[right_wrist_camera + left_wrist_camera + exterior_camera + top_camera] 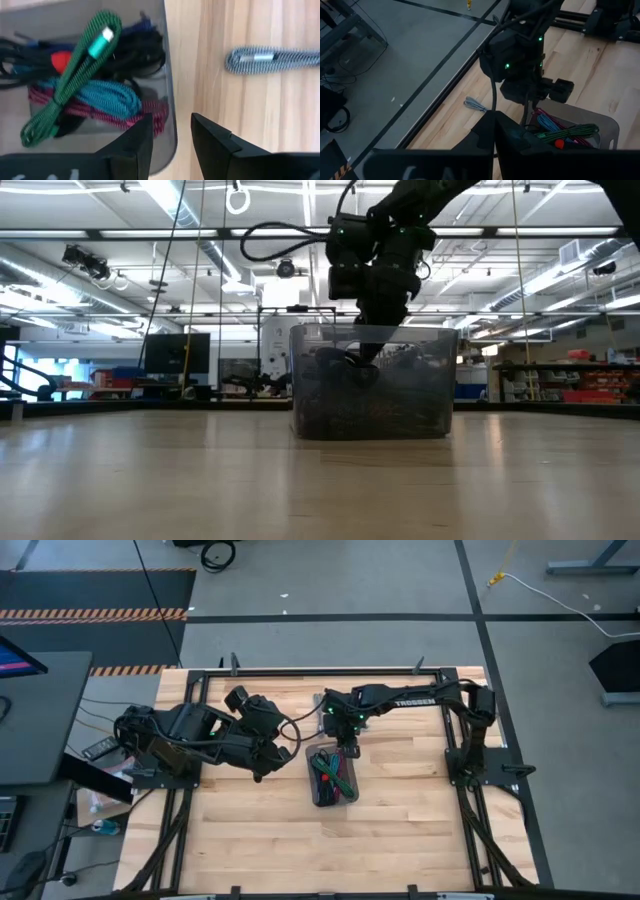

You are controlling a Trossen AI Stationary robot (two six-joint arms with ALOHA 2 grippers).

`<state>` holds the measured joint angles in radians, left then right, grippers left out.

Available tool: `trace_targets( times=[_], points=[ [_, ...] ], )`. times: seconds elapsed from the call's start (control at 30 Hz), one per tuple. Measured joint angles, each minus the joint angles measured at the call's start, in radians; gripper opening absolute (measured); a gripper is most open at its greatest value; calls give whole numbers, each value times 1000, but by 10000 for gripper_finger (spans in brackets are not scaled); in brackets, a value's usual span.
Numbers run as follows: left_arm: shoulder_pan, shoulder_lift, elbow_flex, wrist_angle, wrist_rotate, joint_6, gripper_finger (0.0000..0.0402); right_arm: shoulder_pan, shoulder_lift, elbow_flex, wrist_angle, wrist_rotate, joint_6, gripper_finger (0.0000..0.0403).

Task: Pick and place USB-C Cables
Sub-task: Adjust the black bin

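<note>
right pincer [170, 131] straddling tray [170, 85] wall, bare table [260, 110] beside

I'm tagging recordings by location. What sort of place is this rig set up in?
Probably an industrial lab or workshop. The low view shows rows of ceiling strip lights and storage shelving beyond the wooden table; the high view shows hazard-striped floor tape on grey concrete.

A tray [318, 799] sits mid-table [400, 830] holding bundled cables [85, 95]; one cable [270, 59] lies on the table just outside it. The right hand [171, 131] hangs over the tray's rim, the left arm [200, 735] waiting to the left.
</note>
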<state>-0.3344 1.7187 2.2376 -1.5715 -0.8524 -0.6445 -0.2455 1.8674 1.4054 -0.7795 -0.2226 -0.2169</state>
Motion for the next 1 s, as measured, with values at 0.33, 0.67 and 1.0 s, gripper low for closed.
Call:
trace_targets(
  times=[0.33, 0.67, 1.0],
  points=[
    [0, 0, 0, 1, 0, 1, 13, -5, 39, 0, 23, 1, 7, 128],
    [0, 0, 0, 2, 0, 2, 13, -17, 40, -1, 24, 57, 120, 14],
    [0, 0, 0, 1, 0, 12, 13, -4, 38, 0, 23, 124, 337, 6]
  ],
)
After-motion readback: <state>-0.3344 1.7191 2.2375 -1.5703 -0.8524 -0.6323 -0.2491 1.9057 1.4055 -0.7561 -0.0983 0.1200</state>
